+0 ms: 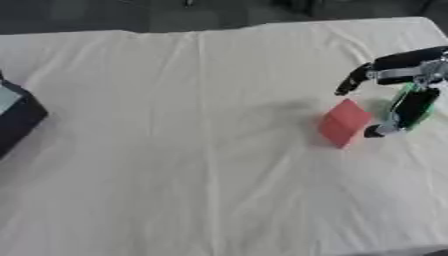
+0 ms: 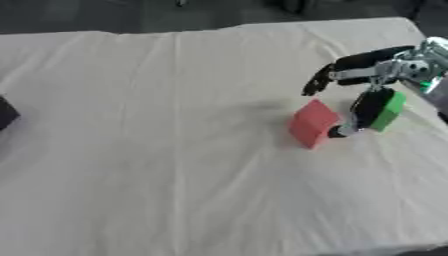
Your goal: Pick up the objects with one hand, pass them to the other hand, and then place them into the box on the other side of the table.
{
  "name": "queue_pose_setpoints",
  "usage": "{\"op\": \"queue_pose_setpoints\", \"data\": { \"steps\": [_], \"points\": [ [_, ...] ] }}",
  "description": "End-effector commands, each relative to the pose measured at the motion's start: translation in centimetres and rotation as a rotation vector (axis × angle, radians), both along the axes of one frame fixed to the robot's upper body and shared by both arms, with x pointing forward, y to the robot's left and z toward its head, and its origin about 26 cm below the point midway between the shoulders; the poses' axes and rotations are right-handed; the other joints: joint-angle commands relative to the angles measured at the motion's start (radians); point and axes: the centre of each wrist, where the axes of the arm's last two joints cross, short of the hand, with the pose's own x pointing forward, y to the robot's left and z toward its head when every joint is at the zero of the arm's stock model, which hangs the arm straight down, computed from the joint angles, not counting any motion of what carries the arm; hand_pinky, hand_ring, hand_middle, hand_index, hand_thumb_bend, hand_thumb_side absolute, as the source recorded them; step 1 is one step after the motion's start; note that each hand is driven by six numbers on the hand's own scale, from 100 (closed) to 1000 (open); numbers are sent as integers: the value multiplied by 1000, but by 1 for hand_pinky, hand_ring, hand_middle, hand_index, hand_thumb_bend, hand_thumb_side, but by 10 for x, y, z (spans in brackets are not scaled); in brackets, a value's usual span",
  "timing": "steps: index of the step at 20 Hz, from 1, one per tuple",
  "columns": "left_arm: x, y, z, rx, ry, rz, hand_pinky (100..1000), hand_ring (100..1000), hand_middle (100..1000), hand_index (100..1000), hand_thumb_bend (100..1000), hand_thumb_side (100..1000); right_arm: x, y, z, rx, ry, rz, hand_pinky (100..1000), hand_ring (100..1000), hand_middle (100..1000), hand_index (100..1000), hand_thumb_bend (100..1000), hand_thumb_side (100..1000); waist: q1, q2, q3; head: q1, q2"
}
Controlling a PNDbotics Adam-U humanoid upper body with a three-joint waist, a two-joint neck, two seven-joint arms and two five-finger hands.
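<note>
The robot's right hand [image 2: 367, 80] hovers spread open, holding nothing. A red block [image 2: 312, 123] rests on the cloth-covered table [image 2: 175, 165] just below its fingers, thumb beside it. It looks rigid and light (probably foam or wood); opposite flat faces suit gripping.

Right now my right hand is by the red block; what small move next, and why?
Probably ease the right hand down and close its fingers around the red block. The hand is open, its thumb tip beside the block's right face, nothing held. The dark box waits at the left edge, so grasping comes first.
</note>
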Motion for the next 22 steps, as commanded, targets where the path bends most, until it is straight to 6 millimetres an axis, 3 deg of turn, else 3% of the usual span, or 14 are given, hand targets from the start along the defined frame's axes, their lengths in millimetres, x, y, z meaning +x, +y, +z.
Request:
{"op": "queue_pose_setpoints", "data": {
  "steps": [1,17,22],
  "points": [
    [-2,2,8,7,-25,6,857,921,708,731,100,533,2,-5,9,-19,-25,-11,962,893,838,900,453,219,2,-14,1,-5,-2],
    [-1,4,1,11,5,19,856,920,705,724,100,549,20,-10,-10,-19,2,-30,953,876,817,887,448,199,8,-5,2,-2,-5],
    [-1,4,0,13,9,22,856,919,704,724,100,549,22,-12,-12,-7,-3,-53,955,864,781,857,423,143,9,-4,1,0,-7]
  ]
}}
